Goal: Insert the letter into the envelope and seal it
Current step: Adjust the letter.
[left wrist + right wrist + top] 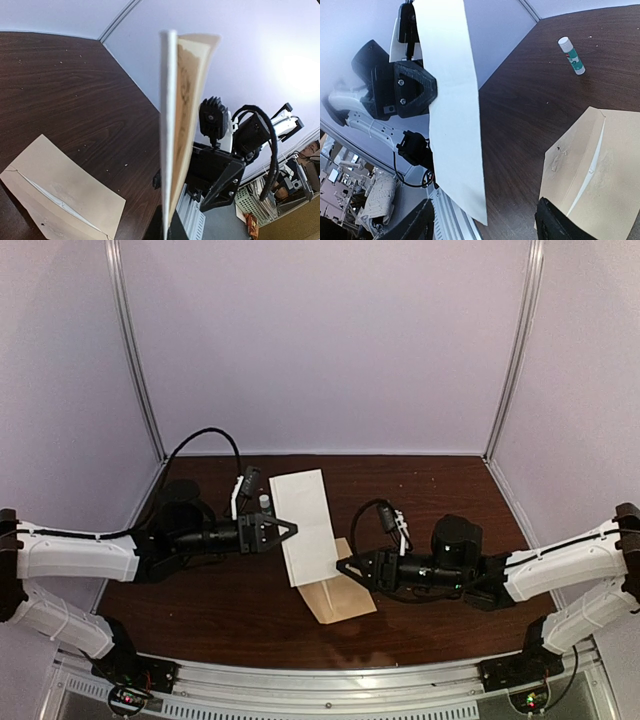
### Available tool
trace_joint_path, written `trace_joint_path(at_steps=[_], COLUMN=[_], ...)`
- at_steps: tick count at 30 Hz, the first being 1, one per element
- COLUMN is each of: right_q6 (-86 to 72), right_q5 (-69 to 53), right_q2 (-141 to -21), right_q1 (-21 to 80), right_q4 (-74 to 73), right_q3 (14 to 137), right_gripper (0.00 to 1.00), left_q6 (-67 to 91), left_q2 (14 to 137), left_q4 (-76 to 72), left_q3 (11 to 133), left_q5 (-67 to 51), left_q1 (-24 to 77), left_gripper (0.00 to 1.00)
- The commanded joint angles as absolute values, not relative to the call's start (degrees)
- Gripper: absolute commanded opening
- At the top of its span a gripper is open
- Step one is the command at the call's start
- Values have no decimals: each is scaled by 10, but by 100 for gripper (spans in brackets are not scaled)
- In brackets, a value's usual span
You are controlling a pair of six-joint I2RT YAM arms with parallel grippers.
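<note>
The letter [305,525] is a pale sheet held up off the table, and my left gripper [290,528] is shut on its left edge. In the left wrist view the letter [172,125] stands edge-on, rising from my left gripper [171,234] at the bottom. The tan envelope [342,592] lies flat on the table under the letter's lower end, and also shows in the wrist views [55,197] [595,170]. My right gripper [345,565] stands open just right of the letter's lower corner, above the envelope. In the right wrist view my right gripper [485,227] has its dark fingers [415,225] far apart, with the letter [452,100] hanging in front.
A glue stick [571,55] stands on the dark wood table [230,610] beyond the envelope. A dark round part of my left arm shows at the left. Pale walls enclose the table on three sides.
</note>
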State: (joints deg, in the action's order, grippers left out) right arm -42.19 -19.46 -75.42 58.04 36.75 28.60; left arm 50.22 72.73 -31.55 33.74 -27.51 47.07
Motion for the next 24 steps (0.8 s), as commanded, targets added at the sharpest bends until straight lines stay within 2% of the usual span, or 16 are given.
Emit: trace_joint_path(at_steps=[1, 10, 14, 15, 18, 24], right_q6=[-430, -444, -451, -453, -455, -460], right_q5=[-224, -221, -214, -208, -191, -182], right_q2=[-785, -825, -834, -835, -838, -840], right_q1=[595, 601, 603, 602, 604, 605], right_q4=[424, 434, 433, 430, 418, 415], right_q3=[315, 345, 352, 352, 355, 355], right_gripper=[65, 33, 0, 0, 0, 0], left_q6=[496, 497, 498, 498, 499, 502], left_q2=[710, 713, 716, 716, 717, 717], left_q4=[-374, -381, -379, -377, -375, -373], left_q3=[327, 323, 325, 325, 324, 321], left_q5=[-289, -300, -299, -298, -294, -287], left_q1=[479, 483, 483, 484, 484, 485], left_gripper=[0, 0, 0, 0, 12, 10])
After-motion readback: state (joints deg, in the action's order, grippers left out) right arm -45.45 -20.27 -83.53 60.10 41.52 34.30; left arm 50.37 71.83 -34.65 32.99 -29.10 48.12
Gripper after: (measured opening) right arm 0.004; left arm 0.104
